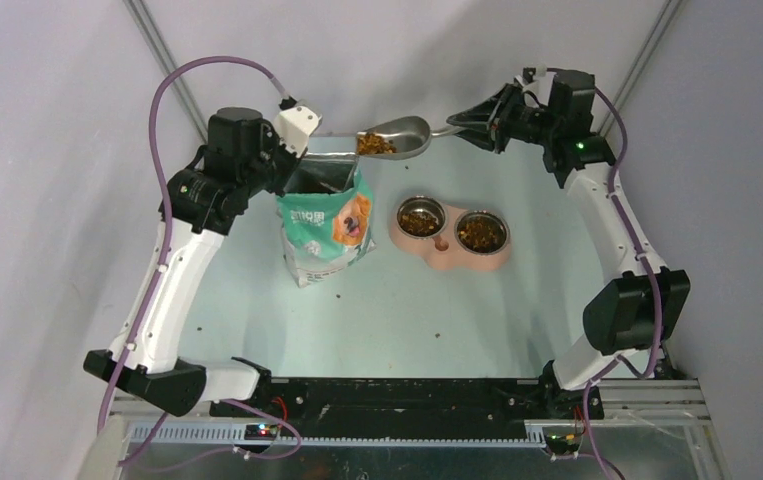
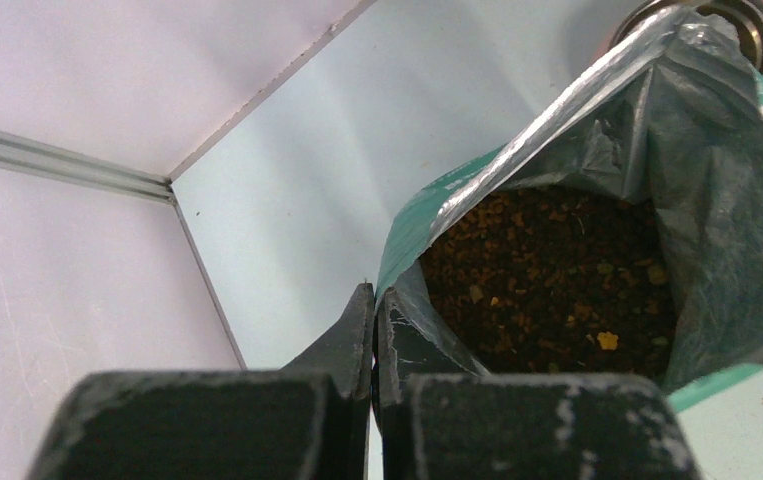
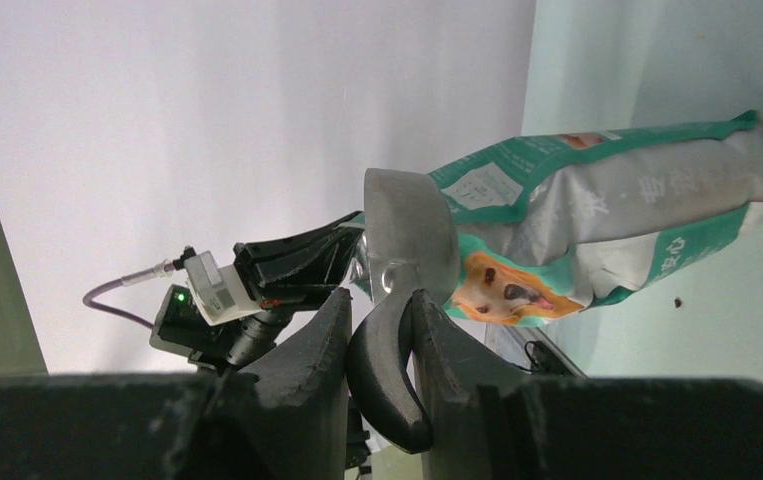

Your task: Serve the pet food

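Observation:
A grey metal scoop (image 1: 402, 135) hangs level in the air behind the bag and bowls, with a heap of brown pet food (image 1: 374, 145) in its bowl. My right gripper (image 1: 469, 124) is shut on the scoop's silver handle (image 3: 389, 345); the right wrist view shows the scoop's underside (image 3: 412, 235). The teal bag (image 1: 325, 225) stands open on the table, and my left gripper (image 2: 375, 297) is shut on its rim (image 2: 402, 285). More pet food (image 2: 552, 275) fills the bag. The two steel bowls of the pink feeder (image 1: 445, 252) each hold kibble (image 1: 419, 221).
A few stray pellets (image 1: 340, 297) lie on the pale green table in front of the bag. Grey walls close in the back and sides. My left gripper (image 3: 297, 262) shows beside the bag (image 3: 607, 215) in the right wrist view.

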Motion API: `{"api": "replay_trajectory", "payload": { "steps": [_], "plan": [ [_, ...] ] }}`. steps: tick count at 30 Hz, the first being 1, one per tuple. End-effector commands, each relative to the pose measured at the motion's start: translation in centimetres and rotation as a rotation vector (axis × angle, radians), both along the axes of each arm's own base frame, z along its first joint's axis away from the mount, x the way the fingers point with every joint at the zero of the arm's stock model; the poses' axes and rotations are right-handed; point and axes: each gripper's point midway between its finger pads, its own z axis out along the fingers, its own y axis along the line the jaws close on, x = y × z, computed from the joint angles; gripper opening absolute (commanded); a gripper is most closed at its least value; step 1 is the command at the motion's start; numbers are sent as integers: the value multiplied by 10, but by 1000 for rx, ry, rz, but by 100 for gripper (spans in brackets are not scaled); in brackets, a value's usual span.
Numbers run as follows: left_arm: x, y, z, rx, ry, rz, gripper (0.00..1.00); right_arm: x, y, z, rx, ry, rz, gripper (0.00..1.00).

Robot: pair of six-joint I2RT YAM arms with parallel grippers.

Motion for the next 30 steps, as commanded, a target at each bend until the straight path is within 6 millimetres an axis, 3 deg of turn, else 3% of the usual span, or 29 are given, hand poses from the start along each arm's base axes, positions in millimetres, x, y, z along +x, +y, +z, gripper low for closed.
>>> {"api": "replay_trajectory", "payload": {
  "steps": [1,6,16,23,30],
  "plan": [
    [-3,21,41,25,-157,52,0,-16,-25,36,31,-114,-31,0],
    [-6,23,44,36,-169,46,0,-16,-66,34,35,-141,-114,0],
    [-17,15,42,-22,-161,15,0,-18,-139,-29,45,-99,-293,0],
    [-27,8,47,-95,-161,-8,0,-31,-181,-66,-91,-150,-426,0],
    [-36,5,50,-133,-163,-24,0,-34,-220,-119,-159,-95,-535,0]
  ]
}}
